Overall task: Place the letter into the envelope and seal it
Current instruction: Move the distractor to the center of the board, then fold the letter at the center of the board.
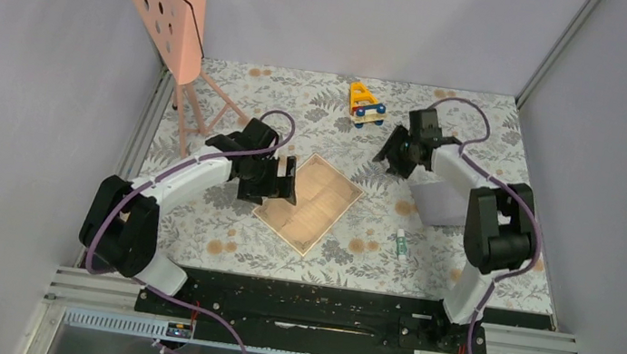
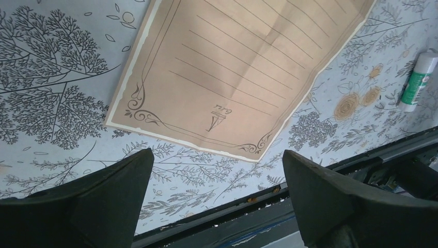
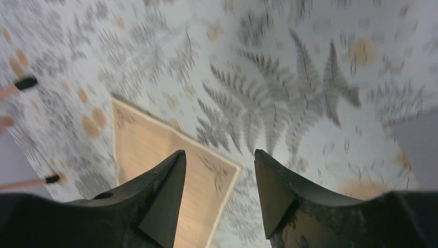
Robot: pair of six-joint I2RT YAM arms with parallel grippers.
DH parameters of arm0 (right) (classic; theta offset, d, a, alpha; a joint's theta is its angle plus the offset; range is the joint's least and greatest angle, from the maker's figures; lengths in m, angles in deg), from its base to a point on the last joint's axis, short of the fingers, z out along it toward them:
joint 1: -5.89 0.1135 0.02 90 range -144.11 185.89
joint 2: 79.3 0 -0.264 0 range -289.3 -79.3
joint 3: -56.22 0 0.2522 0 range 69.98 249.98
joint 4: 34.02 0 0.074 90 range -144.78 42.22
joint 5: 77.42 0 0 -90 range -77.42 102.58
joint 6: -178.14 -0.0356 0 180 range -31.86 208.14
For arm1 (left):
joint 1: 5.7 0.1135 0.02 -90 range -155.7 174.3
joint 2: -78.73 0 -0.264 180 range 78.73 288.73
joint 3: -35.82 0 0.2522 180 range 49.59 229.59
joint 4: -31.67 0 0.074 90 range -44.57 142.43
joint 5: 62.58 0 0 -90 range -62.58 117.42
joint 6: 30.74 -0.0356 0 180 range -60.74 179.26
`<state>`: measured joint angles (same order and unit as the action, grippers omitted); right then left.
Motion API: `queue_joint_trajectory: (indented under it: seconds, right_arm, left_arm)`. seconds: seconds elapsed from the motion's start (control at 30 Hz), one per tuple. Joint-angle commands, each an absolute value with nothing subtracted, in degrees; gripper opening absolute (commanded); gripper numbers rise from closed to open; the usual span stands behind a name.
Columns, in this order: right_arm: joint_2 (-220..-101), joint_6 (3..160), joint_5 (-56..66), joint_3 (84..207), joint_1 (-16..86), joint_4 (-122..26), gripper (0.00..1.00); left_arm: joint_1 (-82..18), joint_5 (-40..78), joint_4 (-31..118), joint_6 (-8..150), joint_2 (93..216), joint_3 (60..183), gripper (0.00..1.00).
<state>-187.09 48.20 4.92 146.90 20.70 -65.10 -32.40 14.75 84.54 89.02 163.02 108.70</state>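
The left jaws are spread as wide as they go, with nothing between them. They hang low over the counter (image 1: 301, 102) at the letter's (image 1: 308, 202) left edge. In the left wrist view the two dark fingers (image 2: 103, 201) frame a near corner of the ruled tan sheet (image 2: 243, 67) without touching it. The right jaws stand apart as well and hold nothing. They are raised above the counter's back right part, and the right wrist view, though blurred, shows fern-patterned cloth and a corner of the letter (image 3: 150, 170) beyond their tips.

The letter lies flat and unfolded, turned diagonally, around the middle of the counter. The envelope (image 1: 436, 204) lies flat toward the right edge, apart from the letter and partly hidden under the right arm (image 1: 495, 228); its flap cannot be made out. A glue stick (image 1: 401, 243) lies between the two, nearer the front edge. A small toy (image 1: 365, 104) sits by the back edge, and a pink perforated stand (image 1: 168, 2) occupies the back left corner.
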Motion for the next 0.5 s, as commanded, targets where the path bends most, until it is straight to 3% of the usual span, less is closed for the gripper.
queue_joint_trajectory:
  seconds: [0.0, 0.1, 0.47]
  right_arm:
    - [-179.2, 50.0, 0.3, 136.6, 23.4, -61.5, 0.62]
    - [-177.2, 46.7, -3.6, 130.4, 24.6, -58.2, 0.67]
    - [-176.5, 32.3, -10.2, 115.2, 26.1, -40.7, 0.69]
  left_arm:
    - [-32.8, 13.5, 82.0, 88.2, 165.8, 109.7, 0.99]
    - [-34.2, 12.6, 80.4, 89.4, 166.8, 109.7, 0.99]
    - [-35.6, 8.1, 64.0, 99.8, 174.2, 103.7, 0.99]
